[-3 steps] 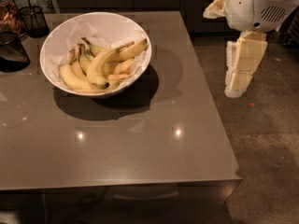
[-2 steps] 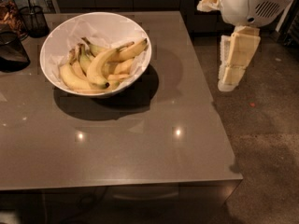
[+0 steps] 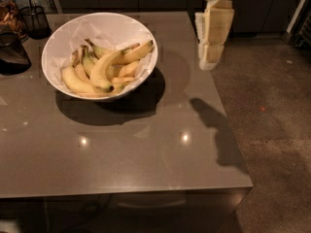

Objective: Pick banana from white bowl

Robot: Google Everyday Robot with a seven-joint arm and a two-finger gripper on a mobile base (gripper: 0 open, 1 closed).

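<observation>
White bowl holding banana, mesh cup behind, hand above table edge

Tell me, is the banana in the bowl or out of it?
In. The banana lies among others inside the white bowl; the claw hangs apart, by the right edge of the table.

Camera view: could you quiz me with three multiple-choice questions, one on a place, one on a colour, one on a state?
1. Where is the gripper? A) right of the bowl, above the table edge B) inside the bowl C) on the floor
2. Bowl colour? A) red B) white C) blue
3. The banana is A) in the gripper B) on the floor C) lying in the bowl
A: it hangs apart from the bowl. B: rim and wall are white. C: it lies among other bananas.
</observation>
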